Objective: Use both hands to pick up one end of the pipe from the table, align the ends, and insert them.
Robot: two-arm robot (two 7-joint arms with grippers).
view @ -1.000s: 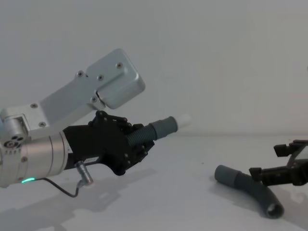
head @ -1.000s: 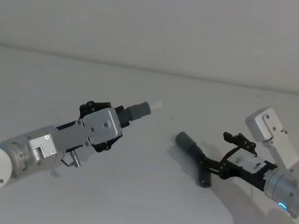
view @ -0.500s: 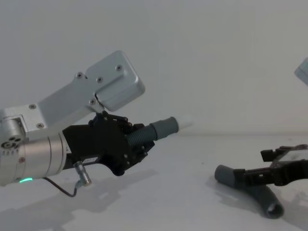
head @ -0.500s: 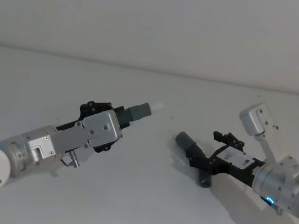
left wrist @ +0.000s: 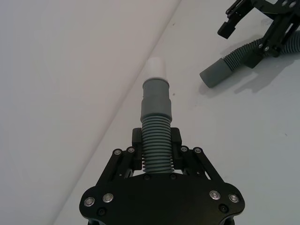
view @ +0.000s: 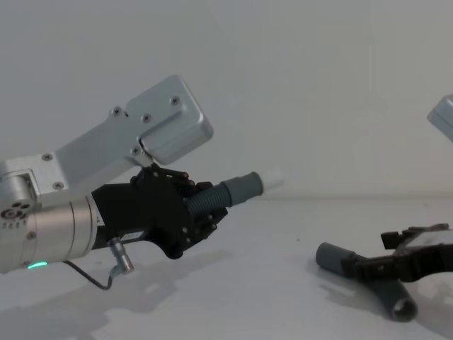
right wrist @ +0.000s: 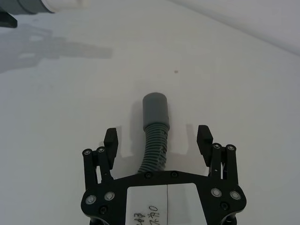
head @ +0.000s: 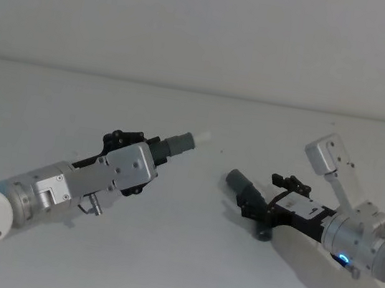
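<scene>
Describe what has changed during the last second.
The right gripper has moved low over the table toward the robot's left. Its open fingers now stand on either side of the longer hose, not yet touching it. Nothing was gripped or released. The left gripper stays shut on the shorter hose, held off the table, and the longer hose lies where it was.

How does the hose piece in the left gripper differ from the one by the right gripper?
The held hose piece is off the table; the other hose piece lies on it. The left gripper is shut on the first; the right gripper is open astride the second. The first cuff has a whitish tip; the second cuff is plain grey. Both are grey and corrugated.
</scene>
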